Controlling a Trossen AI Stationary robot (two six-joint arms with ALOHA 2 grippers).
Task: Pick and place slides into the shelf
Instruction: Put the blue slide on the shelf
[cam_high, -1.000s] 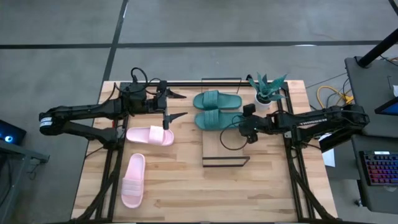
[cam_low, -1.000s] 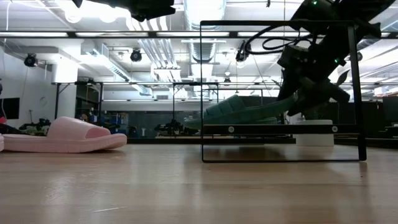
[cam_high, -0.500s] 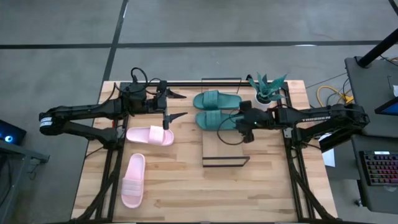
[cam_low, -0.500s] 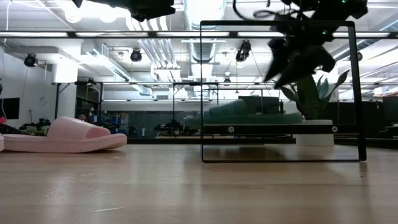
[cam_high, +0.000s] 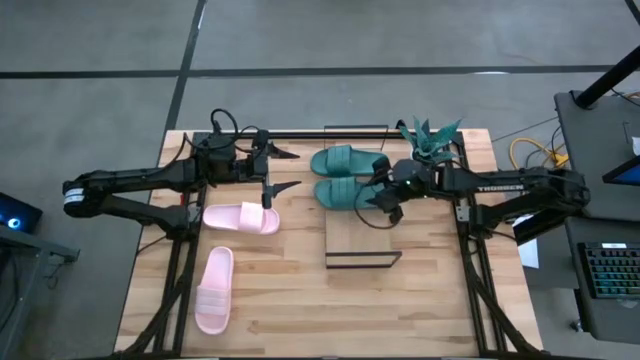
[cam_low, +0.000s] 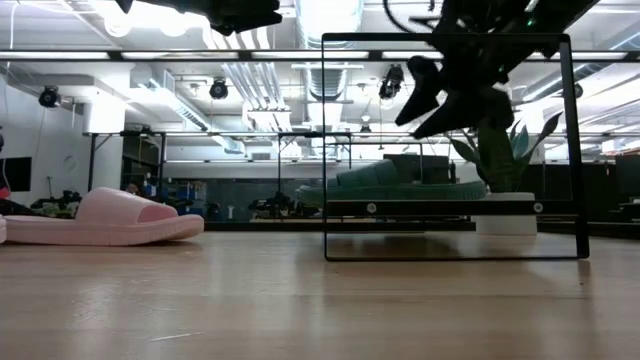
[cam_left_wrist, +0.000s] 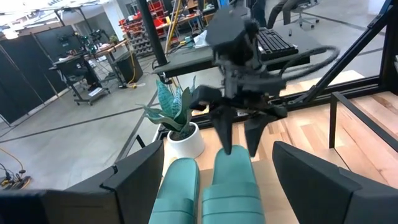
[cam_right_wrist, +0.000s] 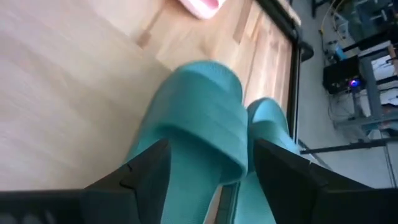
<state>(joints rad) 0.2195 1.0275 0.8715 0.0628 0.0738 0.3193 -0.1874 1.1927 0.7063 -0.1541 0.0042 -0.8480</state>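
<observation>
Two teal-green slides lie side by side, soles down, at the far end of the shelf. In the low view they sit flat on its plank. My right gripper hovers open just above the heel end of the nearer teal slide and touches nothing. My left gripper waits open above the table, left of the shelf, and faces the teal pair. Two pale pink slides rest on the tabletop.
A potted plant in a white pot stands at the far right of the table, close behind my right gripper. The shelf's thin dark frame rises around the plank. The near half of the plank shows bare wood.
My right gripper has let go of the nearer teal slide, which was tilted in its hold and now lies flat on the shelf. The gripper has then risen clear and drifted a little left.
</observation>
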